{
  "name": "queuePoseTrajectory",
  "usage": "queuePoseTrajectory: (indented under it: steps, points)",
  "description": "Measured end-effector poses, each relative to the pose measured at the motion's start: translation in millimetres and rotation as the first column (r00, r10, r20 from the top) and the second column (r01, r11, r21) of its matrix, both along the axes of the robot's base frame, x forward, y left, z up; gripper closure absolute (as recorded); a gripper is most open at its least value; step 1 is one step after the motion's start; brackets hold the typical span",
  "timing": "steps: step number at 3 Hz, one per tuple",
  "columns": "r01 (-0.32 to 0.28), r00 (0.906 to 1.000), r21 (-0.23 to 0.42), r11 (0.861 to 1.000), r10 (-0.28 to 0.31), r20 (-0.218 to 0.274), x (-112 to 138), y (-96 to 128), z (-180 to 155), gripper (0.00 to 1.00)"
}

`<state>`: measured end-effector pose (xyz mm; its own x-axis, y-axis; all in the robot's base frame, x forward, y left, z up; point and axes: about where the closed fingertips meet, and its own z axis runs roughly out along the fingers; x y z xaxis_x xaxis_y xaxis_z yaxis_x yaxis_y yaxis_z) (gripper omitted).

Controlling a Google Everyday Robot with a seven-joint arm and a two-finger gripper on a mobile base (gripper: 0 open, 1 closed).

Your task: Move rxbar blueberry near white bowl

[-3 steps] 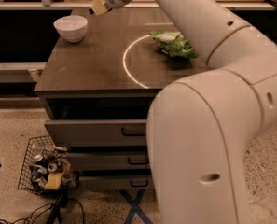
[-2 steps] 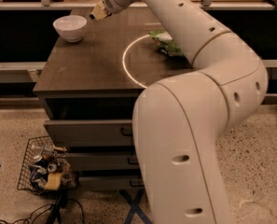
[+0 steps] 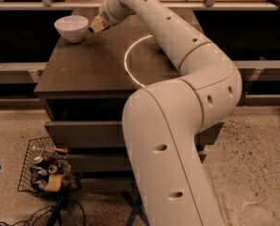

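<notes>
The white bowl (image 3: 72, 28) stands at the far left corner of the dark table (image 3: 83, 67). My gripper (image 3: 96, 25) is at the end of the long white arm, low over the table and just right of the bowl, close to its rim. The rxbar blueberry's dark ends show on either side of the gripper's tip; the tip of the gripper hides the rest of it. My arm fills the middle and right of the view.
A pale ring (image 3: 129, 60) is marked on the tabletop right of the bowl, partly under my arm. Drawers (image 3: 83, 133) sit below the table. A wire basket (image 3: 45, 171) with cans stands on the floor at lower left. A shelf rail (image 3: 17, 6) runs behind the table.
My arm has swung left and toward the camera, and it now hides the green snack bag. The gripper has stayed at the bowl's right side, a little lower over the table.
</notes>
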<state>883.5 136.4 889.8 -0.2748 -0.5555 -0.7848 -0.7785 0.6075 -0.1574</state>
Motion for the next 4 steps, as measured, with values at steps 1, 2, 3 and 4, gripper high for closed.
queuePoseTrajectory:
  steps: [1, 2, 3, 4]
  points:
    - [-0.003, 1.0, -0.002, 1.0, 0.003, -0.006, 0, 3, -5, 0.75]
    - [-0.006, 0.9999, -0.004, 1.0, 0.006, -0.01, 0, 5, -8, 0.51]
    - [-0.009, 0.9999, -0.005, 1.0, 0.009, -0.014, 0, 8, -12, 0.28]
    - [-0.011, 0.9998, -0.006, 1.0, 0.011, -0.018, 0, 10, -15, 0.05]
